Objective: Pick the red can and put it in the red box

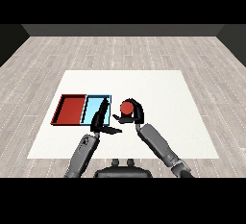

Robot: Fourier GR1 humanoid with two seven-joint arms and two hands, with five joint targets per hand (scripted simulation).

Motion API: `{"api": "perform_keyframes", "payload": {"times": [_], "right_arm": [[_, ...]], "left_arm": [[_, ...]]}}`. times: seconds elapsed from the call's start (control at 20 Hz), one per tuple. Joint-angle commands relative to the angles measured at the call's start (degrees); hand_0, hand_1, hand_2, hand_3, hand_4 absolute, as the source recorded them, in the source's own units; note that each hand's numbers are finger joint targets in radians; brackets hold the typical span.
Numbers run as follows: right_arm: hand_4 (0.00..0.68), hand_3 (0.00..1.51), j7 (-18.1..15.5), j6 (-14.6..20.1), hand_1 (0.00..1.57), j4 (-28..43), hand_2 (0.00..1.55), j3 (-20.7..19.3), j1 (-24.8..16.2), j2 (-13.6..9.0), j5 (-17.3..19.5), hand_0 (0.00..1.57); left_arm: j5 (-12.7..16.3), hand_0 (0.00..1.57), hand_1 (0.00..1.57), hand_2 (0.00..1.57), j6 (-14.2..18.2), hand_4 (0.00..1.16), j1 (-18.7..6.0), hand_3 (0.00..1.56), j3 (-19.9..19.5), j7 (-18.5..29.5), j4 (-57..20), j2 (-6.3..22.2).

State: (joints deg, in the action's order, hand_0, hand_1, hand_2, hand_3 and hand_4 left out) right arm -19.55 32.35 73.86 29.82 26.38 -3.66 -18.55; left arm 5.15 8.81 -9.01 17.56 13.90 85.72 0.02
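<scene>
Right hand (134, 112) curls round the red can (126, 107), just right of the light blue tray (91, 107).
Left hand (101, 117) looks straight-fingered; carry the can leftward, clear over blue, before lowering into the red tray (61, 110).

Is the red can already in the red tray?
No, the red can is held by the right hand to the right of both trays, and the red tray holds nothing.
</scene>
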Motion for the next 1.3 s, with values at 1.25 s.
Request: {"api": "perform_keyframes", "payload": {"times": [1.25], "right_arm": [[0.620,1.37,2.98,-0.30,1.48,2.75,1.44,1.59,0.31,3.66,2.02,1.48]], "left_arm": [[11.43,0.00,0.00,0.00,0.26,0.00,-8.38,0.00,5.02,6.50,-17.43,-0.02]]}}
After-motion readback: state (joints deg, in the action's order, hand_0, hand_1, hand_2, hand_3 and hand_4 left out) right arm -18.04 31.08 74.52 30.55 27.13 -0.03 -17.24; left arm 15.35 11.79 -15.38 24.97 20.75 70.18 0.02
